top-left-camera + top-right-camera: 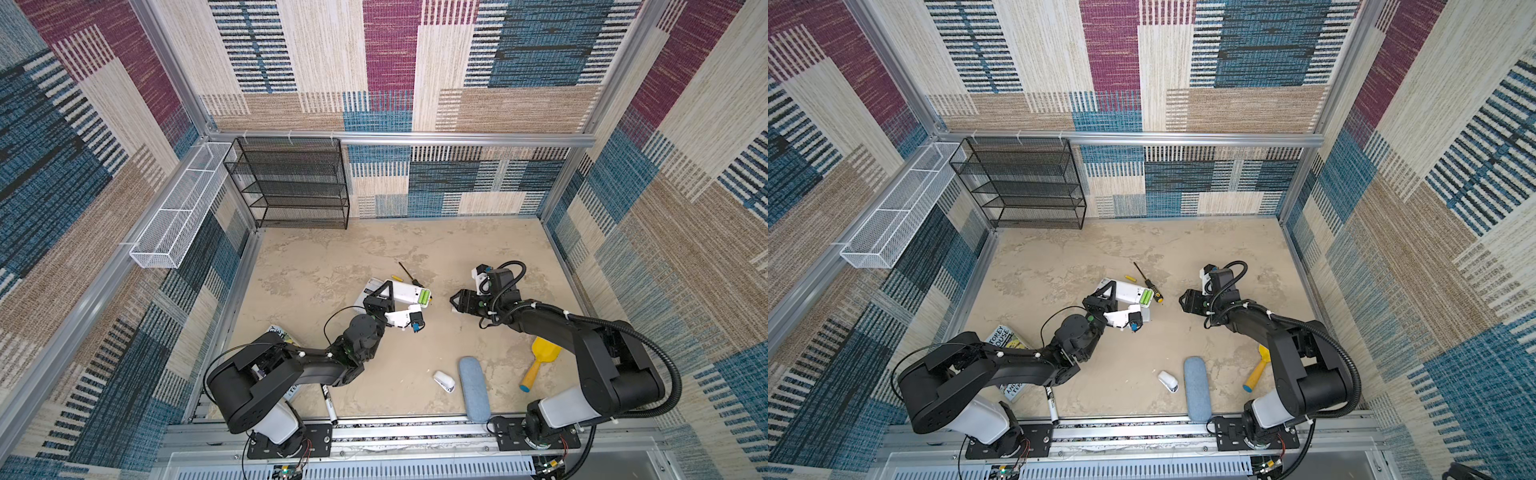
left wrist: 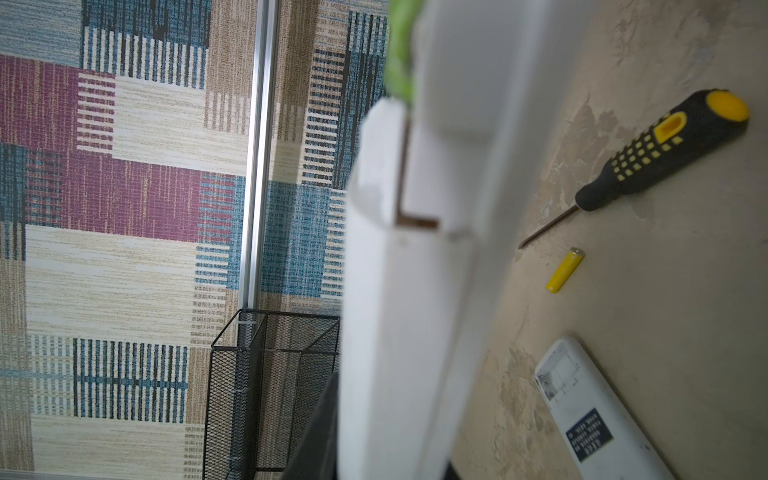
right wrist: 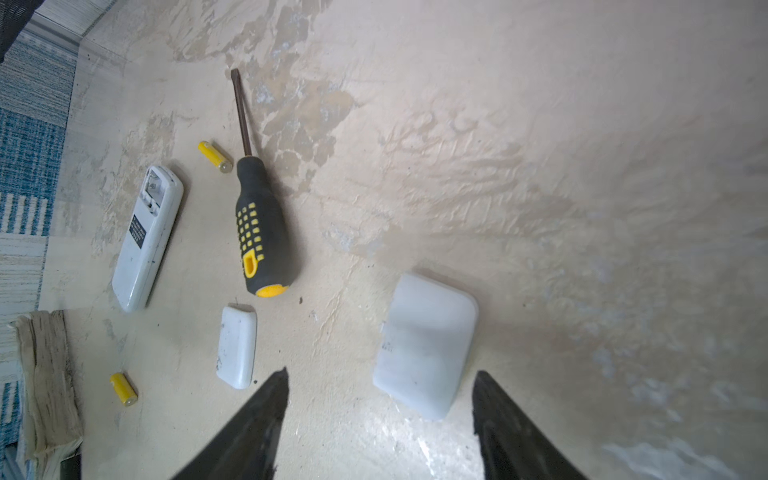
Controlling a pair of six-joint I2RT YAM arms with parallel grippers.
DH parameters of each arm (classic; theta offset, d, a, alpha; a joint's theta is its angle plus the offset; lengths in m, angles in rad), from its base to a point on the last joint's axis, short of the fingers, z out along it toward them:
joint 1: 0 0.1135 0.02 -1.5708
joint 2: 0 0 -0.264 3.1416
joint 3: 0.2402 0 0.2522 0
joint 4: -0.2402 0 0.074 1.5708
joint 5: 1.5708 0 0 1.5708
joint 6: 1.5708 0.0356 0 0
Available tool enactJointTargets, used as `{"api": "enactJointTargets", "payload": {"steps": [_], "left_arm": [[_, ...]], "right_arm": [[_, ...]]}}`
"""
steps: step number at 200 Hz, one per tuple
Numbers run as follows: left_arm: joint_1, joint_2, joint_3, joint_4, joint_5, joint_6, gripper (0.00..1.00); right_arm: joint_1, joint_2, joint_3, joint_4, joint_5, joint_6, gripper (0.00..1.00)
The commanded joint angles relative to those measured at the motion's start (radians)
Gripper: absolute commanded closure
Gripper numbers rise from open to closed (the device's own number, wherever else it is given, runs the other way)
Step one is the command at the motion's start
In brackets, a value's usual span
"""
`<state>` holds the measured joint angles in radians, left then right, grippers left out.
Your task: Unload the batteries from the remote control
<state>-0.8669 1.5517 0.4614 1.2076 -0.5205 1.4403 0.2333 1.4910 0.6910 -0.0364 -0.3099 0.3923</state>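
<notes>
A: Checked the left gripper point(image 1: 387, 289)?
B: Found it pinched narrow onto the long white plastic remote control point(image 1: 409, 293), near the middle of the bench point(image 1: 332, 257). Could not tell whether lifted clear or resting on an edge. Got only a white blur of that remote across the left wrist view.
A: Located the batteries?
B: Counted two lime green cylindrical batteries point(image 1: 424, 296) side by side in the open bay at the free end of the held remote; from the left wrist, made out just a green smear cut off by the frame. Spotted a yellow cylindrical battery point(image 3: 215, 156) loose on the bench just beside the shaft of the black-and-yellow screwdriver point(image 3: 262, 224), and a second yellow battery point(image 3: 123, 388) near a small white cover point(image 3: 237, 347). Found the first in both top views; could not find the second there.
A: Looked at the right gripper point(image 3: 381, 371)?
B: Saw its fingers point(image 3: 253, 424) spread wide, gripping nothing, with a blurred white rounded plastic cover point(image 3: 426, 349) lying on the bench just past the tips.
A: Noticed anything else?
B: Made out a pale grey remote point(image 3: 147, 237) flat on the bench with an empty bay. Caught a printed book point(image 1: 1003, 334) near the left edge, partly hidden under the left arm.
</notes>
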Motion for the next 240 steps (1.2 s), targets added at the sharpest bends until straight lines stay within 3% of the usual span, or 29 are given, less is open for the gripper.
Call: {"api": "enactJointTargets", "payload": {"steps": [1,23,58,112,174,240], "left_arm": [[-0.001,-0.002,-0.004,0.053,-0.008,-0.002,1.00],[-0.001,-0.002,-0.007,0.055,-0.006,0.005,1.00],[-0.001,0.000,-0.009,0.055,-0.003,0.004,1.00],[-0.001,0.009,-0.015,0.073,0.011,0.012,1.00],[-0.001,-0.011,-0.018,0.074,0.030,0.025,1.00],[-0.001,-0.031,-0.012,0.055,0.043,0.025,1.00]], "right_arm": [[-0.001,-0.029,0.022,-0.038,0.036,-0.039,0.24],[0.000,-0.051,0.068,-0.084,0.029,-0.139,0.18],[0.014,-0.116,0.143,-0.115,-0.025,-0.342,0.16],[0.080,-0.234,0.179,-0.114,-0.117,-0.730,0.19],[0.132,-0.342,0.159,-0.196,-0.280,-1.183,0.13],[0.147,-0.259,0.256,-0.303,-0.433,-1.286,0.13]]}}
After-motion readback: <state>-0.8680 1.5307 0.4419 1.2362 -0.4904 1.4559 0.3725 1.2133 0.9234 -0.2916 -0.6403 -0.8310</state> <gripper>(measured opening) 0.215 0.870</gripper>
